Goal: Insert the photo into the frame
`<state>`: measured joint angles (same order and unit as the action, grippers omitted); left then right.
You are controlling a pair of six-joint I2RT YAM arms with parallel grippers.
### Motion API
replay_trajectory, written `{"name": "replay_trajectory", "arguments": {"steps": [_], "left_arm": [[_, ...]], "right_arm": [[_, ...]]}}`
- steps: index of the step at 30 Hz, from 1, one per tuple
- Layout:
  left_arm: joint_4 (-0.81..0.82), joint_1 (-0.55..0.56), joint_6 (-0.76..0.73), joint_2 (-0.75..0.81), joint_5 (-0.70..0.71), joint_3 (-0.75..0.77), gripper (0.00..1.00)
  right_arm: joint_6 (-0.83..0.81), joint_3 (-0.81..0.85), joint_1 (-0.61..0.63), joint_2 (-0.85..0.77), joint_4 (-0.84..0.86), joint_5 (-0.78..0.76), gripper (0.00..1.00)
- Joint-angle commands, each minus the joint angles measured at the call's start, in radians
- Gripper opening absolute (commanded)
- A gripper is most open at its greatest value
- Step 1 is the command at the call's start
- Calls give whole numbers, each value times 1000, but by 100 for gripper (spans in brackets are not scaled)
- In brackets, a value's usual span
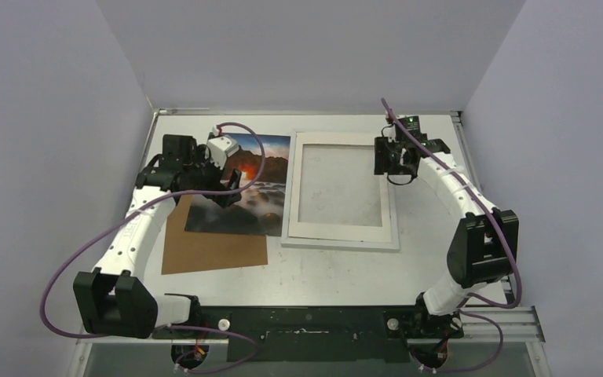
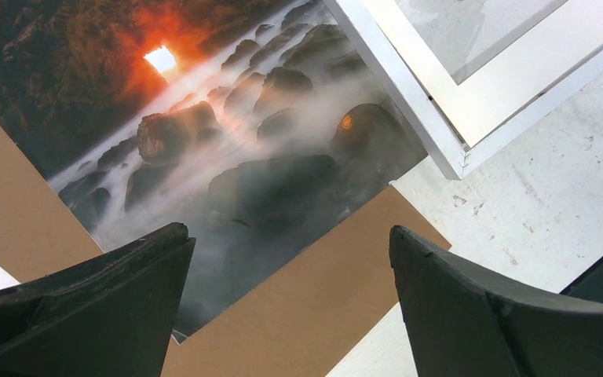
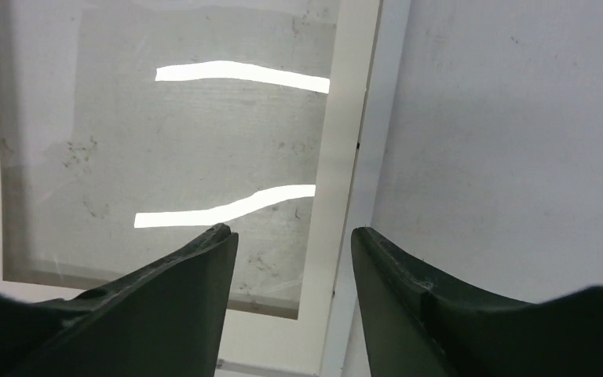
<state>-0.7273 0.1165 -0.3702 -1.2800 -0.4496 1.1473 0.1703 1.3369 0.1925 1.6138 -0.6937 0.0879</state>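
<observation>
The white, scuffed worktop (image 1: 322,271) is carrying everything. The left arm (image 1: 137,228) is reaching forward along the left side, and the right arm (image 1: 459,188) is bending in from the right towards the far middle.

The frame (image 1: 341,237) is lying flat at the centre, slightly right, with the worktop showing through its pane. In the right wrist view the pane is reflecting two bright streaks of light.

The brown board (image 1: 212,250) is lying flat at the near left, just beside the frame's near left corner.

The photo (image 1: 263,196) is lying face up to the left of the frame, with its near part resting on the far part of the board. Its right edge is running along the frame's left edge. I cannot tell whether it is only touching the frame or slipping under it.

The left jaws are standing wide open over the photo's left part and gripping nothing. The photo and board are showing between them in the left wrist view.

The right jaws are hanging over the frame's far right edge, partly open. The frame's right border is showing below the gap, and they are holding nothing.
</observation>
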Motion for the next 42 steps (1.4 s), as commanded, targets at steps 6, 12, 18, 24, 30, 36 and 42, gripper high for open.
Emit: {"name": "replay_trajectory", "arguments": {"steps": [6,12,18,24,30,36,42], "left_arm": [[35,90,29,-35,-8,35,99],[82,190,47,-103,26,24,99],[84,234,56,-173,42,64,100],[51,248,38,-172,63,77,100],[13,247,23,-156,71,84,99],[7,247,27,-151,73,82,99],[0,247,31,-148,72,94,99]], "right_arm": [[100,126,5,142,332,-64,14],[110,237,5,306,434,-85,5],[104,341,5,461,487,-85,5],[104,429,3,565,508,-85,5],[107,478,-10,618,523,-120,5],[106,522,-19,667,503,-124,5],[101,506,-23,691,506,-129,5]]}}
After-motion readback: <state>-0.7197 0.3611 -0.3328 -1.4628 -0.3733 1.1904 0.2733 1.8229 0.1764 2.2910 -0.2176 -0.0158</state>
